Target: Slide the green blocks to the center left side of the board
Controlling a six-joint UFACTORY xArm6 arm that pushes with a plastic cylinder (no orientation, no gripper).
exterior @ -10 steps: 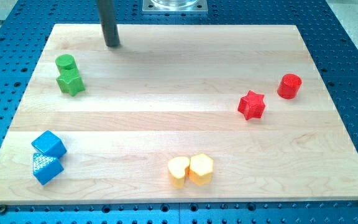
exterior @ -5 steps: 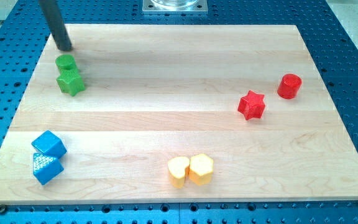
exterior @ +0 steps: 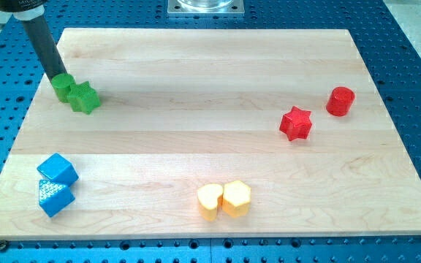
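Note:
A green cylinder [exterior: 63, 88] and a green star-shaped block [exterior: 85, 98] sit touching each other near the board's left edge, in the upper left of the view. My tip [exterior: 55, 77] is at the cylinder's top-left side, touching it. The rod leans up toward the view's top left corner.
Two blue blocks [exterior: 55, 185] lie at the lower left. A yellow pair [exterior: 225, 199] sits at the bottom middle. A red star [exterior: 295, 123] and a red cylinder [exterior: 340, 101] are on the right. The wooden board [exterior: 210, 73] rests on a blue perforated table.
My tip moved left and down from the board's top edge to the green cylinder. The cylinder shifted down-left and now sits left of the star instead of above it.

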